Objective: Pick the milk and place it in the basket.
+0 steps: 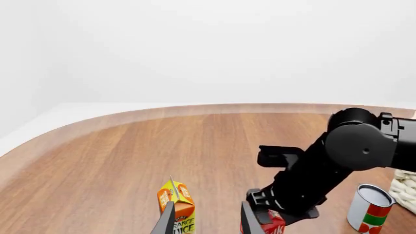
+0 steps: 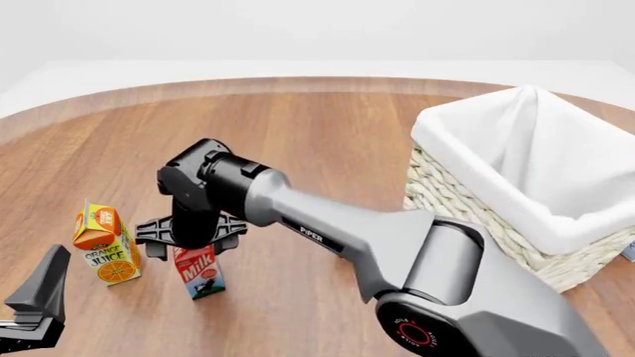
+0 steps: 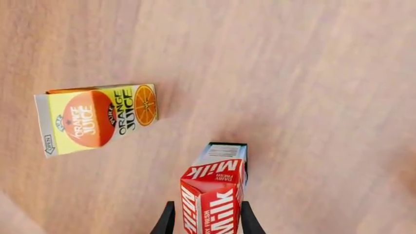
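Observation:
The milk (image 2: 199, 272), a red-topped carton with a blue-and-white base, stands upright on the wooden table. My right gripper (image 2: 193, 251) hangs straight over it, open. In the right wrist view its fingertips (image 3: 167, 220) flank the milk (image 3: 213, 197) near the red top, close to both sides. A sliver of table shows between one finger and the carton. The basket (image 2: 466, 216), cream wicker with a white cloth lining, sits at the right. My left gripper (image 1: 206, 225) is open and empty low at the near left (image 2: 42, 291), short of the cartons.
An orange juice carton (image 2: 104, 253) stands upright just left of the milk. A red-and-green can (image 1: 370, 208) with a white top stands beside the basket's corner (image 1: 406, 190). The right arm (image 2: 337, 238) stretches diagonally across the table's middle.

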